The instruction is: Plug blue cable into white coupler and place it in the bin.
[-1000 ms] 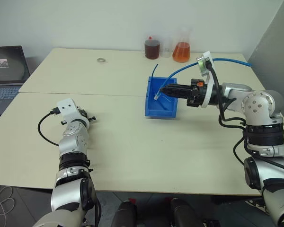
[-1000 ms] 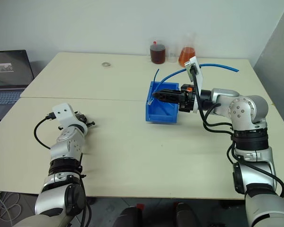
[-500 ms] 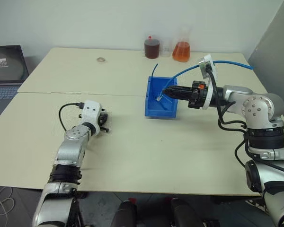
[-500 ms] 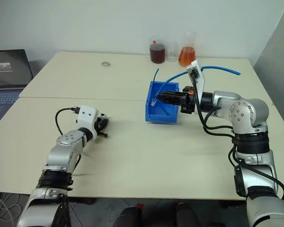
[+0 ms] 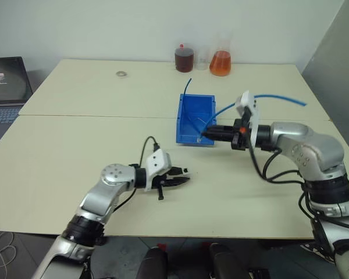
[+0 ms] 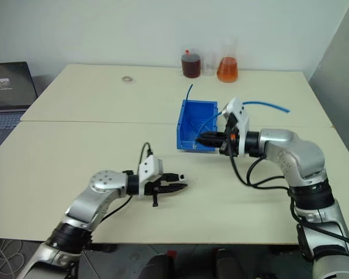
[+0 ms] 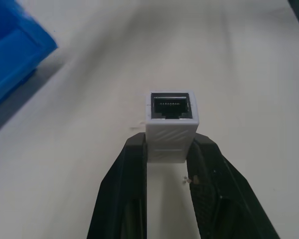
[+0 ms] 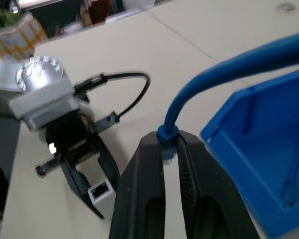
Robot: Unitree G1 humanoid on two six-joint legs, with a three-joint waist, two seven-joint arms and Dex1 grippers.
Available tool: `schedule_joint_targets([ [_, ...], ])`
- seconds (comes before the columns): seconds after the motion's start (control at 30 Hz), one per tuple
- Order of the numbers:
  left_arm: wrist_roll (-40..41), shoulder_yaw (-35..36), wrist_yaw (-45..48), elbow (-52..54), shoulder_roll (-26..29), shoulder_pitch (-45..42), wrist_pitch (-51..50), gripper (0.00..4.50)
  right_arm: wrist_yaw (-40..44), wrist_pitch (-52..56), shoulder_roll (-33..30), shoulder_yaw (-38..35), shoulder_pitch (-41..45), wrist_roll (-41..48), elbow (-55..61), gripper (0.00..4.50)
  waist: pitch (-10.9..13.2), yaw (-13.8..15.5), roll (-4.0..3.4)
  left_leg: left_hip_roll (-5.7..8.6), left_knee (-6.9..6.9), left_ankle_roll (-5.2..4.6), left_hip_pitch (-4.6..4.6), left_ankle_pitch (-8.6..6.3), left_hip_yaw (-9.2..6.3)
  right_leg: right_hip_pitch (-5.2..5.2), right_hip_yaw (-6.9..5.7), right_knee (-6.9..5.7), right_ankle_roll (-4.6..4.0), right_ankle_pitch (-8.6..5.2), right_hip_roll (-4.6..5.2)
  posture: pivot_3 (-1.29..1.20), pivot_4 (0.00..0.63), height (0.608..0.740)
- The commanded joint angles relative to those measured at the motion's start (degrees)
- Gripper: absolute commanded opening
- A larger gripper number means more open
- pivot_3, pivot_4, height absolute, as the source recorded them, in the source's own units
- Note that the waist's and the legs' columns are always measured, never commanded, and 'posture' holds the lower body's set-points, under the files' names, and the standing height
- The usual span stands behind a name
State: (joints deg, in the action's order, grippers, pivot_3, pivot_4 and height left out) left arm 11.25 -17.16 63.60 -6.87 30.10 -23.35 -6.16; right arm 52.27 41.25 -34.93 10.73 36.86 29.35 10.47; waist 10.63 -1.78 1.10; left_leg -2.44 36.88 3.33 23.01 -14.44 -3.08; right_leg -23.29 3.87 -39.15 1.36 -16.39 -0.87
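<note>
A: Where's the coupler (image 7: pixel 171 127)?

B: Pinched in the left gripper (image 6: pixel 175 185), near the bin's (image 5: pixel 184 119) front lip, its socket end sticking out past the fingertips.

A: And the cable (image 8: pixel 224 72)?

B: The right gripper (image 5: pixel 206 132) is closed on its plug end, just beside the bin's front corner; the rest arcs away behind.

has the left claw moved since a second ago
Yes. The left claw, shut on the white coupler, has swung from the table's left side toward the middle, ending nearer the bin and the right claw.
</note>
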Motion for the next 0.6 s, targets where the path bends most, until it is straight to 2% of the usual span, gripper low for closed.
schedule_joint_targets([
  [0.03, -1.3, -0.6, 3.6, -3.9, 0.1, -1.8, 5.1, 0.77, 2.1, -6.3, -1.1, 1.4, -2.1, -3.6, 4.2, 0.12, 0.0, -0.2, 0.00, 0.00, 0.00, -0.01, 0.00, 0.00, 0.02, -0.01, 0.02, 0.01, 0.00, 0.00, 0.00, 0.00, 0.150, 0.740],
  [0.3, -2.9, -1.2, 7.7, -11.3, -0.6, -4.2, 9.1, 0.77, 4.2, -9.8, 0.4, 5.1, -3.5, -6.4, 6.3, 0.12, 0.0, -0.2, 0.00, -0.05, 0.03, -0.02, -0.04, -0.01, 0.00, 0.02, 0.02, -0.04, 0.00, 0.00, -0.06, 0.00, 0.150, 0.740],
  [0.6, -3.2, -0.3, 7.9, -13.6, -2.1, -5.8, 8.8, 0.77, 5.6, -8.5, 1.8, 7.3, -3.0, -7.2, 5.3, 0.12, 0.0, 0.0, 0.00, -0.04, 0.08, -0.01, -0.06, -0.01, -0.02, 0.07, 0.01, -0.05, 0.02, 0.01, -0.04, 0.00, 0.150, 0.740],
])
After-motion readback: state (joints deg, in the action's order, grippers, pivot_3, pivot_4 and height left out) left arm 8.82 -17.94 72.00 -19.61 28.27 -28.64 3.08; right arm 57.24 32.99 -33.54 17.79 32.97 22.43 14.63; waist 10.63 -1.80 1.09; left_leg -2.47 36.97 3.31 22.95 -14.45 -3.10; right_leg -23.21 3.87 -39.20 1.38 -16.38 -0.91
